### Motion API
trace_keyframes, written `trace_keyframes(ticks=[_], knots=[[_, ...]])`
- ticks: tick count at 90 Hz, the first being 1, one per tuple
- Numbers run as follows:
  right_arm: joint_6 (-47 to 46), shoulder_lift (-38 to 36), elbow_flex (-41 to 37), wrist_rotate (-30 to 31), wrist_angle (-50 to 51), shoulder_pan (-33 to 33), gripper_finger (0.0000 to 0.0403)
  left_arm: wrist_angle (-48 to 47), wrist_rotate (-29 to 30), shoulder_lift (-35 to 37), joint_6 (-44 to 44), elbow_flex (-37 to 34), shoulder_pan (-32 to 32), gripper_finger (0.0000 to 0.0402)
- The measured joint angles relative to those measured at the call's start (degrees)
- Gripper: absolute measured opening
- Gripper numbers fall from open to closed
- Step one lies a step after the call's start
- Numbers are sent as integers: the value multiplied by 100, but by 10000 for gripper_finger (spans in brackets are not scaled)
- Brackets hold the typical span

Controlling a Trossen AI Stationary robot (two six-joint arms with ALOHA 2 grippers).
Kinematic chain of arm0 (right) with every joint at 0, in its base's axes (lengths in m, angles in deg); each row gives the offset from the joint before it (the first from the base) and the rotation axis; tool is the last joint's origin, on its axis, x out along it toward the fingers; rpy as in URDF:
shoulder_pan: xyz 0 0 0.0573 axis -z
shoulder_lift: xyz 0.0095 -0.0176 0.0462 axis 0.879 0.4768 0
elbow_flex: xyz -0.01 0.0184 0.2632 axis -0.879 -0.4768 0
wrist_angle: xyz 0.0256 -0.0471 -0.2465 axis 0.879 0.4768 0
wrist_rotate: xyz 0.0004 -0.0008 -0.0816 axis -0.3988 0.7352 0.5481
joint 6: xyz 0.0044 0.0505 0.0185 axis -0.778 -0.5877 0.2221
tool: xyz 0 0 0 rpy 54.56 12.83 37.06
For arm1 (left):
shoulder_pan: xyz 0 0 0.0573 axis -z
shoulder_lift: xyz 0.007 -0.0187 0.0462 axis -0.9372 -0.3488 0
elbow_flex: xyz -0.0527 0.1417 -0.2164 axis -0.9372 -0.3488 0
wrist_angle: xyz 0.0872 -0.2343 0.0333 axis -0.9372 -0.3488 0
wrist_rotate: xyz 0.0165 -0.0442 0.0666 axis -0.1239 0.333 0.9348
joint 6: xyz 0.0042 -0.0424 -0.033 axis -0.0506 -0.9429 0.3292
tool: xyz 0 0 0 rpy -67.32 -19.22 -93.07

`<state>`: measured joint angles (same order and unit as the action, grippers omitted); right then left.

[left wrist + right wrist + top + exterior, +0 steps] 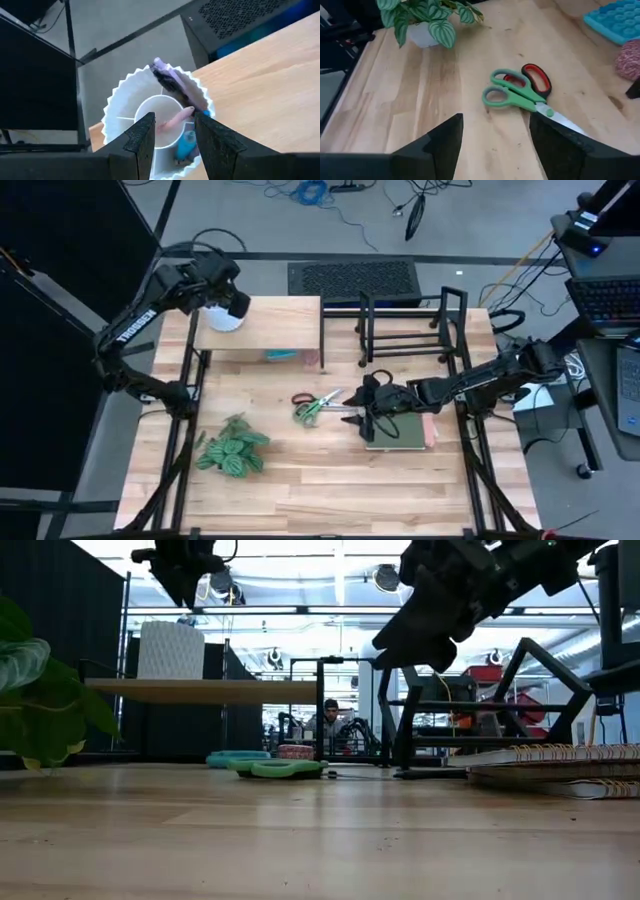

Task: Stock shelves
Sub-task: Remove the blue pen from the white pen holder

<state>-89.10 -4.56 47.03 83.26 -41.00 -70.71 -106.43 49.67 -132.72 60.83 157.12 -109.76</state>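
Observation:
The shelves are a pale-wood riser (pixel 262 323) at the far left and a black wire rack (pixel 410 325) to its right. A white fluted cup (pixel 120 100) with pens in it stands on the riser's left end. My left gripper (pixel 175 137) hangs open just above the cup, clear of it in the low view. Green-handled scissors (pixel 520 92) lie across red-handled scissors (pixel 537 75) flat on the table's middle. My right gripper (pixel 495 145) is open, raised above the table just right of the scissors, over a green notebook (pixel 405 430).
A potted plant with striped leaves (pixel 232 448) stands at the near left. A teal tray (pixel 615 20) and a pink ball of yarn (pixel 627 57) sit under the riser. Spiral notebooks (pixel 560 765) lie stacked at the right. Bare wood stretches along the near edge.

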Motion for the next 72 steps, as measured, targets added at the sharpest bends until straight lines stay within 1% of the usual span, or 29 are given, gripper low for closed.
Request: trace_keyframes(ticks=[8, 20, 30, 46, 72], knots=[[-104, 1, 0, 0, 4, -3, 212, -192, -251, 0, 120, 0, -89, 125], [-157, -1, 0, 13, 2, -31, 212, -182, -245, 2, 190, -72, -162, 125], [-241, 0, 0, 11, 2, -33, 212, -219, -376, 2, 304, -186, -181, 125], [-302, 0, 0, 11, 6, -31, 212, -241, -398, 2, 598, -235, -180, 125], [-341, -1, 0, 11, 41, -31, 212, -220, -403, 4, 612, -236, -180, 125]])
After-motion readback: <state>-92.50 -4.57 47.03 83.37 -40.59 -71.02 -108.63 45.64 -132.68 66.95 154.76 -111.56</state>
